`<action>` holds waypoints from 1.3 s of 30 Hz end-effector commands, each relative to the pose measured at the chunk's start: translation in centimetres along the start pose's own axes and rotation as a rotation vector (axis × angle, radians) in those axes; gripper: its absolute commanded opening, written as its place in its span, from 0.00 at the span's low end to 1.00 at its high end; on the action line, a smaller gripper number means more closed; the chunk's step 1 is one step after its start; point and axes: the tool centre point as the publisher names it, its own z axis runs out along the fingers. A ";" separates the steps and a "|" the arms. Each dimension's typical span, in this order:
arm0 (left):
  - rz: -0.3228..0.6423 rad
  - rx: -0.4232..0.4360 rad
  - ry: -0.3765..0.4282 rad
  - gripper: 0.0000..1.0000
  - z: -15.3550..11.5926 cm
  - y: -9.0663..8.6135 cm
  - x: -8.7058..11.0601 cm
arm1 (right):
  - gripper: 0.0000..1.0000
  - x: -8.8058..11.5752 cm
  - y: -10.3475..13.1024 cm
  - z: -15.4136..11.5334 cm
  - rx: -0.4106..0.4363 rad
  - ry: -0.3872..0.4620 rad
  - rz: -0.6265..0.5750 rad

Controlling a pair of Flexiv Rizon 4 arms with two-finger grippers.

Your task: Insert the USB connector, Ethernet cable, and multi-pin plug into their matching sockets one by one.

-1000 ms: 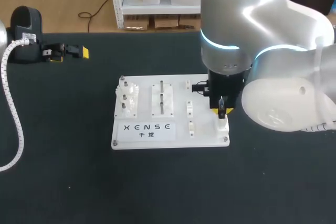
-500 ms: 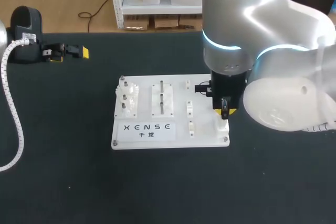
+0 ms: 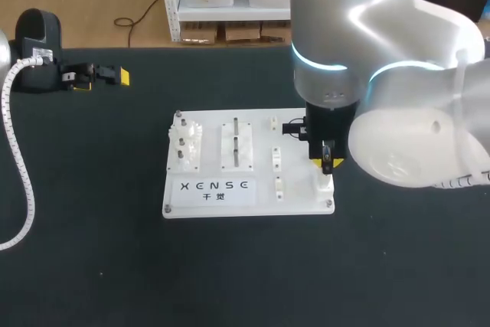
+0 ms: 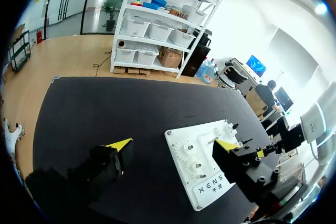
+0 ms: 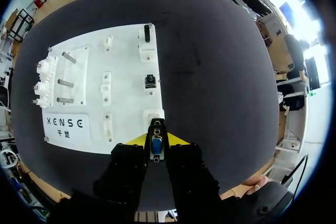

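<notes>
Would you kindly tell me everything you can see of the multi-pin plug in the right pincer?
The multi-pin plug is a small connector with a blue face set in a silvery, metal-looking shell on a dark body. It sits between the yellow-tipped fingers of the right pincer, which press it from both sides, and it points out along them. Its front end is at the white socket block near the corner of the white board. Whether it has entered the socket cannot be told.
</notes>
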 end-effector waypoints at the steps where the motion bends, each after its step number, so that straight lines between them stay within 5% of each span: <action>1: 0.000 0.000 0.000 1.00 0.0 0.0 0.0 | 0.00 -0.1 0.3 0.7 -0.009 0.006 0.007; 39: 0.000 0.000 0.000 1.00 0.0 0.0 0.0 | 0.00 -0.5 0.6 0.1 -0.009 0.002 0.027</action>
